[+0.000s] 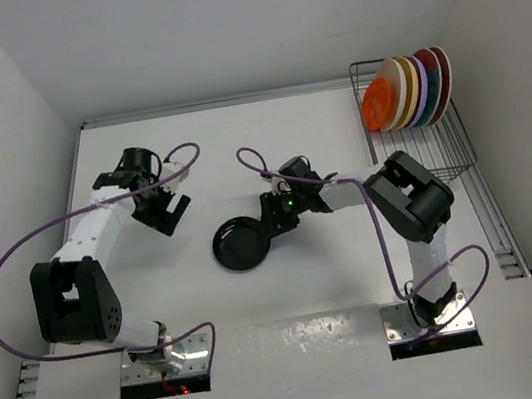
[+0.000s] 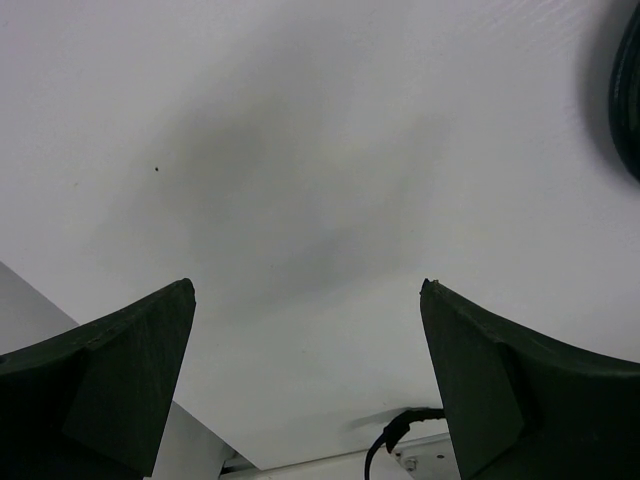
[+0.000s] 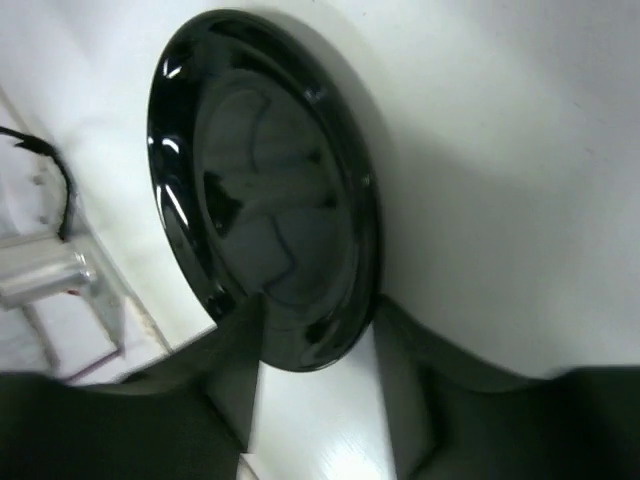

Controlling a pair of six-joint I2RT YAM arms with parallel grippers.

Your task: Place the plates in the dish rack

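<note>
A small glossy black plate (image 1: 240,246) lies on the white table (image 1: 296,134) near its middle. My right gripper (image 1: 271,221) is at the plate's right rim. In the right wrist view its jaws (image 3: 315,350) stand partly open, one finger (image 3: 235,370) on each side of the black plate's (image 3: 265,190) near rim. The dish rack (image 1: 440,147) stands at the far right with several plates (image 1: 409,91) upright in its far end: orange, cream, yellow, lilac and red ones. My left gripper (image 1: 175,212) hangs open over bare table left of the plate, holding nothing (image 2: 305,300).
The near half of the rack's wire slots holds nothing. A sliver of the black plate (image 2: 630,90) shows at the right edge of the left wrist view. Purple cables loop beside both arms. White walls close in the table on the left, back and right.
</note>
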